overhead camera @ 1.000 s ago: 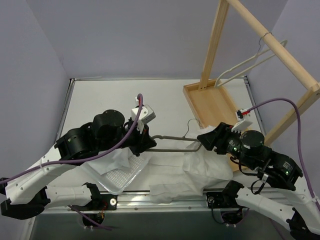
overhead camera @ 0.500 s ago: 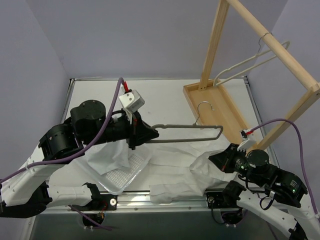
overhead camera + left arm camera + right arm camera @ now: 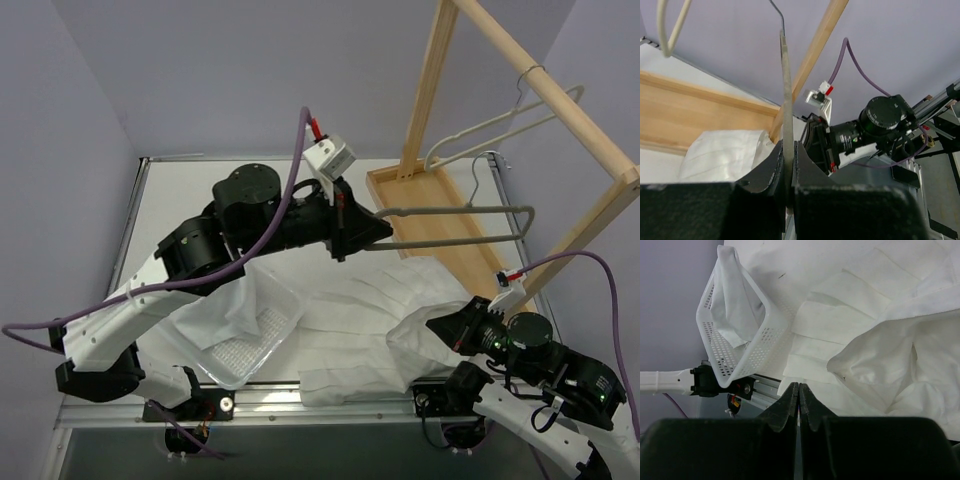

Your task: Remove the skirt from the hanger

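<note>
White table (image 3: 200, 190) with wooden rack (image 3: 540, 90); skirt (image 3: 350, 320) lies off the hanger.
Skirt lies rumpled on the table, against a perforated basket (image 3: 250, 345). Left gripper (image 3: 788, 165) clamps the bare grey hanger (image 3: 470, 210) in the air beside the rack. Right gripper (image 3: 798, 386) is fully closed, empty, above the skirt.

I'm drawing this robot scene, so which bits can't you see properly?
- Grey metal hanger: in the left wrist view, its hook runs off the top edge.
- White perforated plastic basket: in the top view, a white cloth inside covers part of it.
- Basket's bottom: in the right wrist view, cloth lying inside covers it.
</note>
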